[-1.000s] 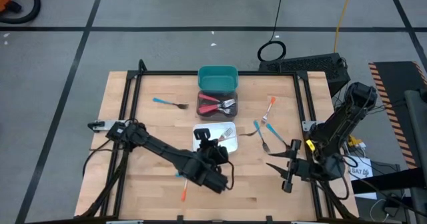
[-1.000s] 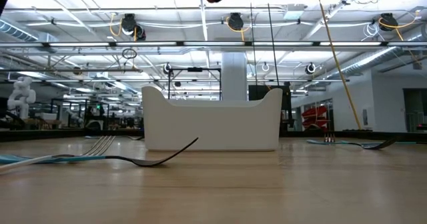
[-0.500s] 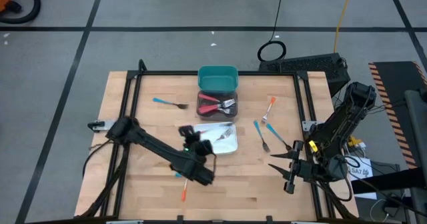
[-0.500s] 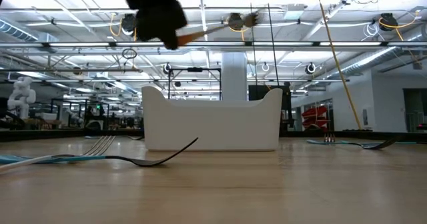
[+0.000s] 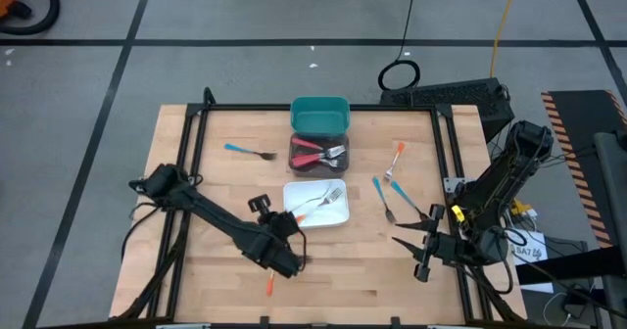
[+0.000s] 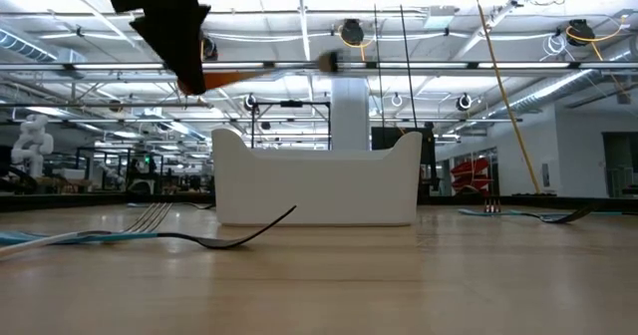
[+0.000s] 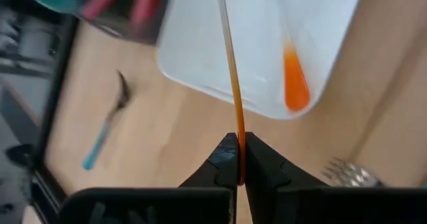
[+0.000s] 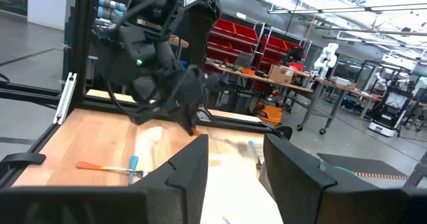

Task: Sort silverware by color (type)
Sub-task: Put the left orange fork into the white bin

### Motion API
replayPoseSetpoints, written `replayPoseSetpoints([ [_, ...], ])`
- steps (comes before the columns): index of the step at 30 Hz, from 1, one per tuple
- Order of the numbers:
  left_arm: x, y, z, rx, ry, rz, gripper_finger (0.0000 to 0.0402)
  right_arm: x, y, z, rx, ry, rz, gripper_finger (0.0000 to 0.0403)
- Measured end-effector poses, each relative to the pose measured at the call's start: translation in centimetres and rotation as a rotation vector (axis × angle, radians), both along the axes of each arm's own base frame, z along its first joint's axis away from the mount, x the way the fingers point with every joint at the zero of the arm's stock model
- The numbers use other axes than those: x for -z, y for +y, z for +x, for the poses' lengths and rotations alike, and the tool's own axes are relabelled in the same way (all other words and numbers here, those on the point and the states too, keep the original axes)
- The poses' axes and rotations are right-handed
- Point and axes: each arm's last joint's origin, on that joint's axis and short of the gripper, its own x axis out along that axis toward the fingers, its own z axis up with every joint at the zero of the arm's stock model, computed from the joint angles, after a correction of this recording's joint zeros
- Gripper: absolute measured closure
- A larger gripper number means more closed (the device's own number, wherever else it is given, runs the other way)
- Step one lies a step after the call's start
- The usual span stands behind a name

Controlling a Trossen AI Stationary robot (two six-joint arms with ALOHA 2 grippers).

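Two arms work over a wooden table [image 5: 196,270] carrying three bins in a row from the middle of the far edge toward the centre: a teal bin [image 5: 319,115], a dark bin [image 5: 319,154] holding red-handled forks [image 5: 312,155], and a white bin [image 5: 317,204] with one orange-handled fork [image 5: 321,202] lying in it.

Risk: the left gripper [image 7: 235,159] pinches a second orange fork [image 7: 229,71] only at the very tip of its thin handle, so the long shaft and metal head hang far out from the fingers. In my judgement a quick swing could make the fork pivot or slip in that narrow grip. Let go while the head overhangs the bin's wall, it could tip out onto the wood, or fall among the red forks next door.

End effectors: the left gripper's jaws are clenched tight on the orange handle, held in the air just off the white bin's near-left corner; the low view shows the fork carried roughly level, well above the bin's rim. The right gripper [image 8: 233,164] waits near the near-right corner with its fingers spread apart, holding and touching nothing.

Unsorted silverware: a blue fork [image 5: 248,152] toward the far-left, blue and orange forks [image 5: 390,180] right of the bins, and an orange fork [image 5: 269,288] by the near edge.
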Motion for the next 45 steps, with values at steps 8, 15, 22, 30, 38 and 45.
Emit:
replayPoseSetpoints([
  [8,0.6,1.3,1.0,-0.004,0.106,-0.157,0.039,0.0,-0.3,0.4,0.023,0.008,-0.029,0.0262],
  [15,0.7,3.3,2.1,-0.031,0.129,-0.249,0.039,0.0,-0.6,0.8,0.045,0.009,-0.031,0.0262],
  [22,0.0,4.6,3.0,-0.027,0.131,-0.316,0.039,0.0,-0.7,0.9,0.048,0.01,-0.035,0.0262],
  [30,-2.3,5.5,4.4,0.051,0.076,-0.336,0.039,0.0,-0.7,0.9,0.047,0.011,-0.039,0.0262],
  [38,0.6,5.3,5.3,0.07,0.178,-0.288,0.039,0.0,-0.7,0.9,0.047,0.01,-0.035,0.0262],
  [45,1.6,5.4,5.6,0.038,0.192,-0.239,0.0389,0.0,-0.7,0.9,0.047,0.009,-0.033,0.0262],
])
